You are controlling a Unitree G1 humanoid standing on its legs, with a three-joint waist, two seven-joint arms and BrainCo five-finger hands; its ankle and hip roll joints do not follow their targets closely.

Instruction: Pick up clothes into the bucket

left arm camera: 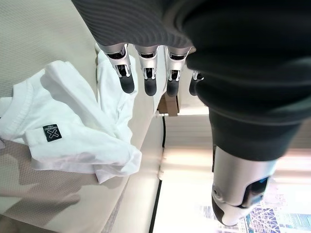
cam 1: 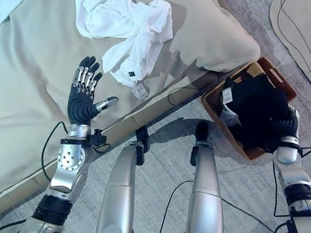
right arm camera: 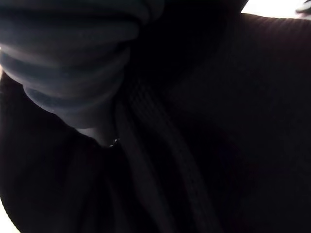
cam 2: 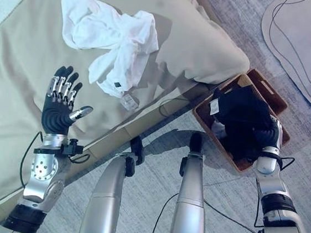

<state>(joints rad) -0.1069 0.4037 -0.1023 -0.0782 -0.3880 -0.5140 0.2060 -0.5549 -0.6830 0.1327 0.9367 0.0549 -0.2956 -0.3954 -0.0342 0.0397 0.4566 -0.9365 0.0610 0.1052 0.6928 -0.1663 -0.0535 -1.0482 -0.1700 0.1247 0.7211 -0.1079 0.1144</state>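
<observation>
Crumpled white cotton garment with a small black label lies on the beige padded cushion, just beyond the left hand, not touching. Left hand upright, fingers straight and spread, thumb out. Brown woven rectangular basket on grey carpet holds bunched black ribbed cloth. Right hand is buried in that cloth; fingers hidden, cannot tell.

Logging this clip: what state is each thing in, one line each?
White crumpled garment: lying loose on the beige bed, not held.
Black garment: piled in the brown wicker basket.
Left hand: open, raised, empty.
Right hand: at the black garment, fingers hidden.
</observation>
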